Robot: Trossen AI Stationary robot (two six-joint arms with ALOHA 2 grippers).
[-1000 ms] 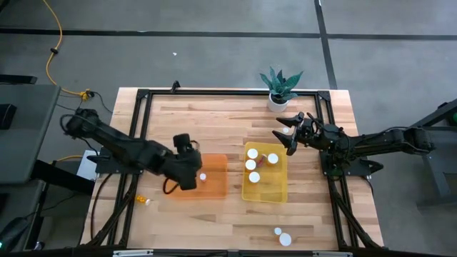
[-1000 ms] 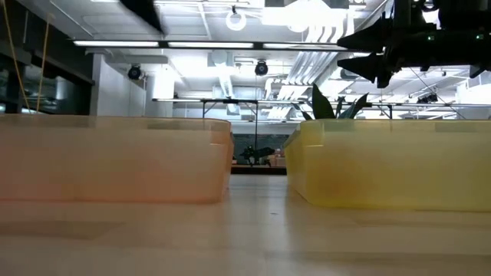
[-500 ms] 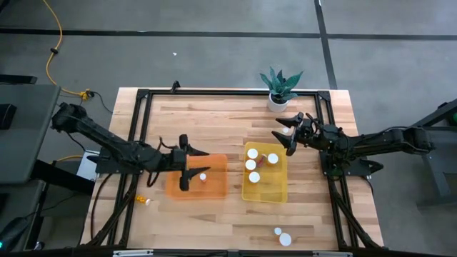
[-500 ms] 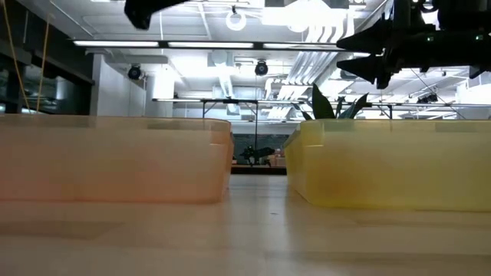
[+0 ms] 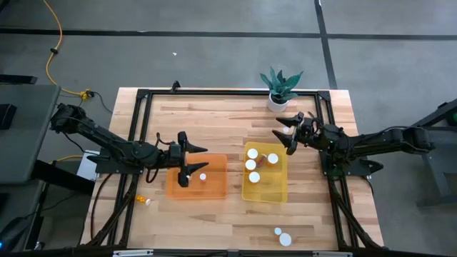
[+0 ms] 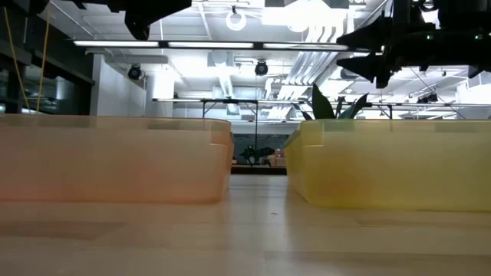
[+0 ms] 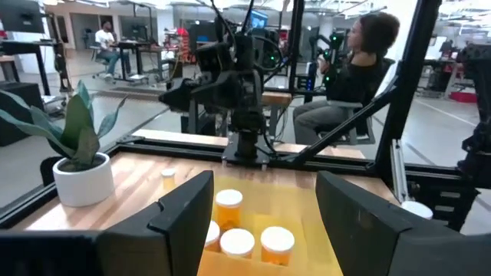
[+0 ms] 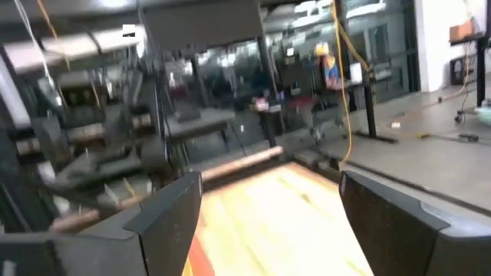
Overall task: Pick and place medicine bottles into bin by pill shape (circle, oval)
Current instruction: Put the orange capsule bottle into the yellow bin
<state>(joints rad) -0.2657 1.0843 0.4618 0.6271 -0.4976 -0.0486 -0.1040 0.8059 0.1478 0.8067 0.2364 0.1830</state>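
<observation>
While both hover | left tool part open, empty, beside bottle in orange bin | right tool open, empty

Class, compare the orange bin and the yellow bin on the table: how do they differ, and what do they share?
The orange bin holds one white-capped bottle; the yellow bin holds five. The orange bin is left of the yellow bin. The open left gripper is over the orange bin's edge; none is over the yellow bin. Both are similar rectangular see-through bins.

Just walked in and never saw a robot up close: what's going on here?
Two robot arms are sorting medicine bottles into bins. The left claw hangs open and empty over the orange bin, which holds one bottle. The right claw hangs open beside the yellow bin, which holds five. Four bottles still lie on the table.
</observation>
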